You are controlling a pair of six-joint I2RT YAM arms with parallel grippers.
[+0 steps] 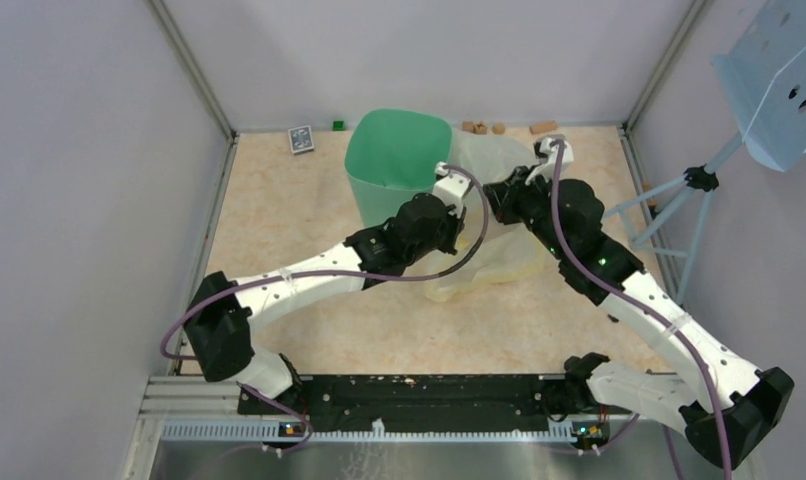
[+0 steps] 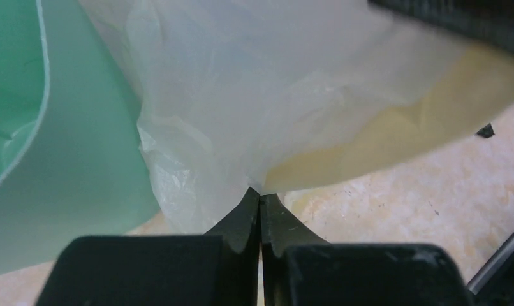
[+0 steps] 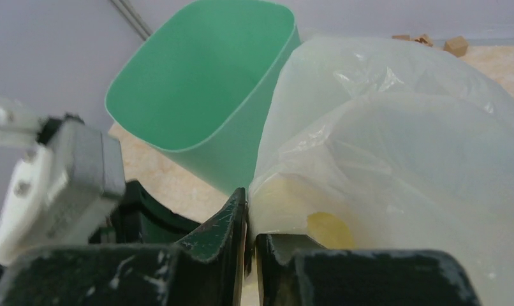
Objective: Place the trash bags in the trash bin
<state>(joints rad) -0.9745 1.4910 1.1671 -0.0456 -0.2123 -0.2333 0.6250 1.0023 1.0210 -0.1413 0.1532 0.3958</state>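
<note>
My left gripper [image 2: 261, 203] and right gripper [image 3: 248, 213] each pinch the film of the thin, crinkly pale blue plastic bag [image 2: 229, 95], which has a cream-yellow translucent rim and slumps against the mint-green plastic bin [image 1: 394, 145] at its nine o'clock, nearer my left arm [image 1: 309, 278].

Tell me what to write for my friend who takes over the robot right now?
Left gripper: shut, pinching film of the pale blue bag.
Right gripper: shut at the plastic's edge; grip unclear.
Things: mint-green bin upright on the table, the bag heaped beside it with its cream-yellow rim.
Done: bag pinched, nothing seen in the bin.
Left to do: lift the pale blue bag into the bin.
</note>
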